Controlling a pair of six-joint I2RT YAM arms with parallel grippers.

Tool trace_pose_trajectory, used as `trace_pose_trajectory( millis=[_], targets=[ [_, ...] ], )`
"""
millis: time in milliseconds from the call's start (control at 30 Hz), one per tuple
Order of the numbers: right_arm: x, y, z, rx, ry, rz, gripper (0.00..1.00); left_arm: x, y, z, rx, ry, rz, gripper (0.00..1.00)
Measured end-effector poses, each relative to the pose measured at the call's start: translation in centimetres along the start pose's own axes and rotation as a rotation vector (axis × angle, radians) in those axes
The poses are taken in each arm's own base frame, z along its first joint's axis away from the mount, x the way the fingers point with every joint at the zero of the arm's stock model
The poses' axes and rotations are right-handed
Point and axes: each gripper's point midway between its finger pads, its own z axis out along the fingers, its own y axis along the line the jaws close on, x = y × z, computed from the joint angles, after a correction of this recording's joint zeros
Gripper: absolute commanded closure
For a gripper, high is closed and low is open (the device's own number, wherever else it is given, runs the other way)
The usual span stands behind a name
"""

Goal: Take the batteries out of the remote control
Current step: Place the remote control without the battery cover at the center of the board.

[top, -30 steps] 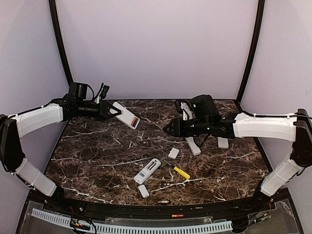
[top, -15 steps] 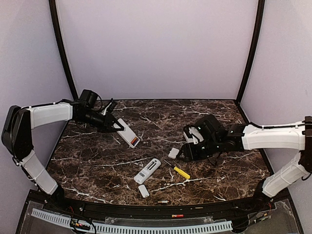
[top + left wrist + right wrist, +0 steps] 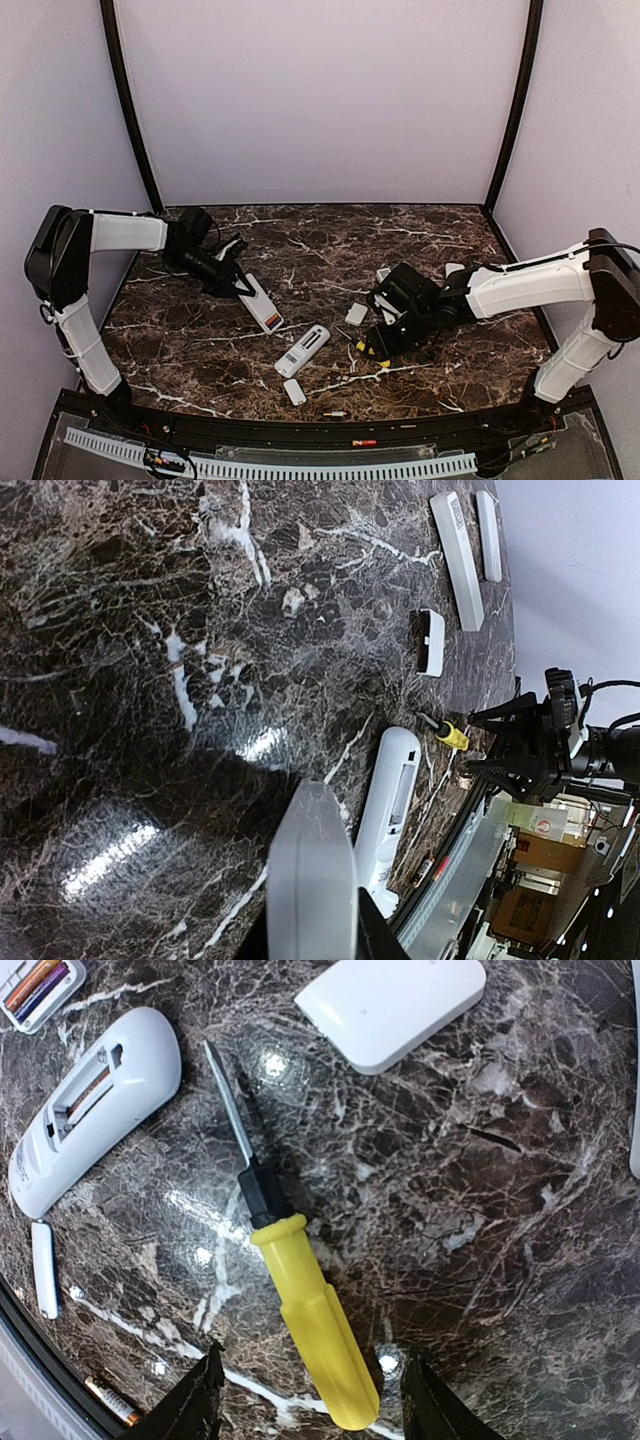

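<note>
My left gripper (image 3: 238, 283) is shut on the upper end of a white remote control (image 3: 263, 303), seen edge-on between the jaws in the left wrist view (image 3: 312, 880). Its far end points at the table, and orange and blue batteries (image 3: 35, 984) sit in its open compartment. A second remote control (image 3: 303, 350), with its compartment open, lies mid-table. One loose battery (image 3: 335, 412) lies near the front edge. My right gripper (image 3: 312, 1395) is open, low over the table, with one finger on each side of the yellow handle of a screwdriver (image 3: 310, 1330).
Small white covers lie at mid-table (image 3: 356, 314) and near the front (image 3: 294, 391). Two more long white remotes (image 3: 458, 560) lie behind my right arm. An orange battery (image 3: 365, 442) rests on the front rail below the table edge.
My left arm swung the held remote forward and down toward the table. My right arm dropped forward to the screwdriver, and its jaws opened.
</note>
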Motion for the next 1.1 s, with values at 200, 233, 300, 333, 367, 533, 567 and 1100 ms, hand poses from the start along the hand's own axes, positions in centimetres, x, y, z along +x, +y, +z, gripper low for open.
trace_pose_trajectory(
  millis=[200,233,300,333,367,533,567,1100],
  targets=[
    [0.0,0.0,0.2,0.022,0.005,-0.008,0.45,-0.1,0.6,0.7,0.003,0.031,-0.024,0.70],
    [-0.1,0.0,0.3,0.026,0.008,-0.010,0.47,-0.1,0.7,0.8,0.001,0.035,-0.029,0.67],
    [0.0,0.0,0.7,0.037,0.016,-0.016,0.49,0.1,1.2,1.0,-0.009,0.045,-0.039,0.64],
    [0.2,-0.1,1.0,0.048,0.026,-0.018,0.49,0.3,1.4,1.1,-0.016,0.051,-0.048,0.62],
    [0.3,0.0,1.1,0.050,0.029,-0.021,0.50,0.4,1.6,1.2,-0.025,0.054,-0.053,0.60],
    [0.6,-0.1,1.7,0.068,0.049,-0.033,0.57,0.3,2.5,1.2,-0.077,0.050,-0.062,0.51],
    [0.6,0.0,1.8,0.067,0.049,-0.034,0.58,0.3,2.8,1.2,-0.096,0.048,-0.062,0.49],
    [0.4,0.2,2.2,0.088,0.044,-0.037,0.84,-0.2,5.5,0.3,-0.331,0.006,-0.047,0.23]
  ],
)
